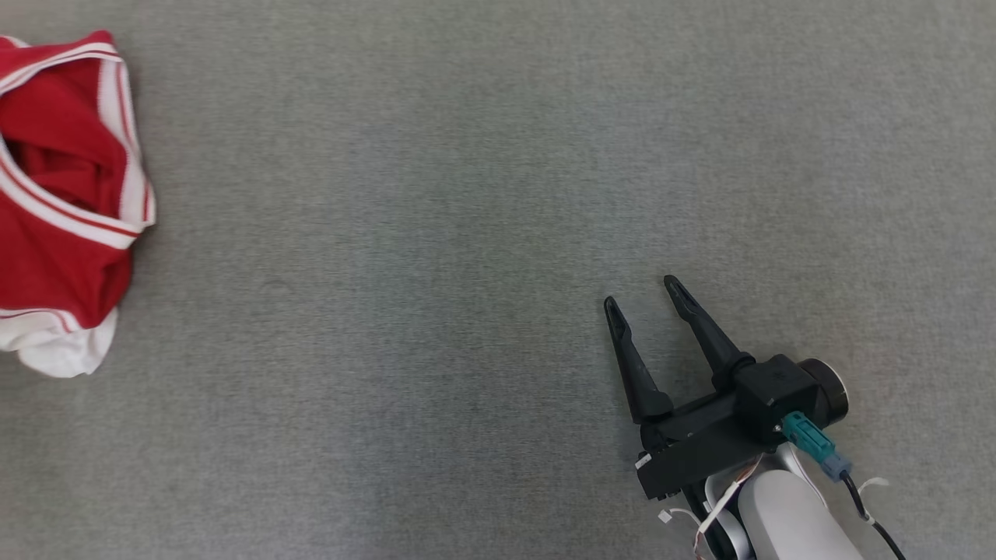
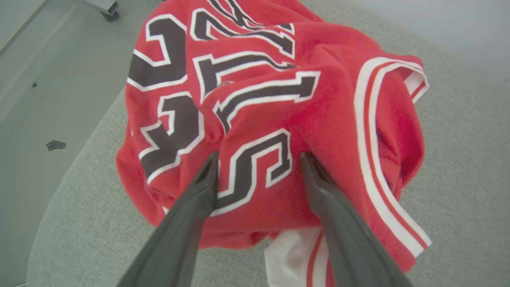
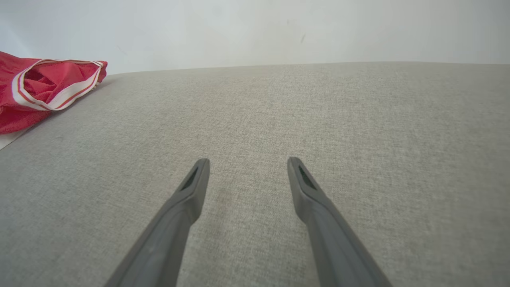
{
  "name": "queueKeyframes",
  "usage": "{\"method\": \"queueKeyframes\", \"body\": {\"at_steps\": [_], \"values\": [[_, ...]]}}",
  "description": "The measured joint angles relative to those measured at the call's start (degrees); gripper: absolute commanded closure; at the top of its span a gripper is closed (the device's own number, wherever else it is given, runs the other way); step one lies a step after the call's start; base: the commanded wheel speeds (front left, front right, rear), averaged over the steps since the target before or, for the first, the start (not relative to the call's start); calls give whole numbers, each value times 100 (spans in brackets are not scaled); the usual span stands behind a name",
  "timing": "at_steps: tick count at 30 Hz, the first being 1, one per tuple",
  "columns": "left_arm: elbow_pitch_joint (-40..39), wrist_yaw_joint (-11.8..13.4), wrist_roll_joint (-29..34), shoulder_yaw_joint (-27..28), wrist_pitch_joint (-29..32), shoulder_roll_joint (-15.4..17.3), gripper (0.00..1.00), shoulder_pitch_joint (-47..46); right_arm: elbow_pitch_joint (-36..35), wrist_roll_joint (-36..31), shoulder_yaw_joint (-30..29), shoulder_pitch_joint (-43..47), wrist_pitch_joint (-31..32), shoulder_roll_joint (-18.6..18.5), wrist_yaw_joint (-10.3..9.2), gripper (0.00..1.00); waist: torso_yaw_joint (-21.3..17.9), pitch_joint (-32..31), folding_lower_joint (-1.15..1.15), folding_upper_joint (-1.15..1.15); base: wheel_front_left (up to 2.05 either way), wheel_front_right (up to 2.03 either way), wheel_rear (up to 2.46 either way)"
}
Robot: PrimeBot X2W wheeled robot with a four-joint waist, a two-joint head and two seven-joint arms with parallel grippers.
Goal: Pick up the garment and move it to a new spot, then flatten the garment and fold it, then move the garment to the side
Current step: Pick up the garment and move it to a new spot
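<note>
The garment (image 1: pixel 66 194) is a red jersey with white-striped trim and black numbers, crumpled in a heap at the far left of the grey fabric surface. In the left wrist view the garment (image 2: pixel 271 119) lies directly under my left gripper (image 2: pixel 259 159), whose fingers stand wide open over the cloth with nothing clamped between them. My right gripper (image 1: pixel 642 292) hovers open at the lower right, far from the heap, with bare fabric surface between its fingers (image 3: pixel 197 175). The garment (image 3: pixel 44 89) sits at the far left of the right wrist view.
The grey fabric surface (image 1: pixel 467 233) spreads wide between the heap and my right arm. Its rounded edge (image 2: pixel 79 159) drops to a smooth floor beside the garment, where a caster wheel (image 2: pixel 107 10) and small dark scraps (image 2: pixel 55 144) lie. A pale wall (image 3: pixel 255 28) rises beyond.
</note>
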Motion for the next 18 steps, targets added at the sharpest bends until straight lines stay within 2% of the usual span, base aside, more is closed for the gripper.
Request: {"method": "queueKeyframes", "body": {"at_steps": [3,4,5,12,18], "values": [[-100,70,8,9,0,1,0,89,-13,-1,-3,21,1,1,0,0,-104,77,0,0,0,0,0],[-116,85,9,7,-1,-10,84,116,-16,-2,-10,23,3,1,0,0,-124,103,0,0,0,0,0],[-122,94,9,-4,-2,-25,100,134,-14,-3,-23,24,4,1,0,0,-137,121,0,0,0,0,0],[-159,3,77,-145,-101,4,100,160,114,99,-19,43,-23,1,0,0,-100,-40,-1,-1,0,0,0],[-292,-359,125,-276,-263,256,100,-42,313,289,4,127,-113,2,0,0,-6,-417,-1,-1,0,0,0]]}}
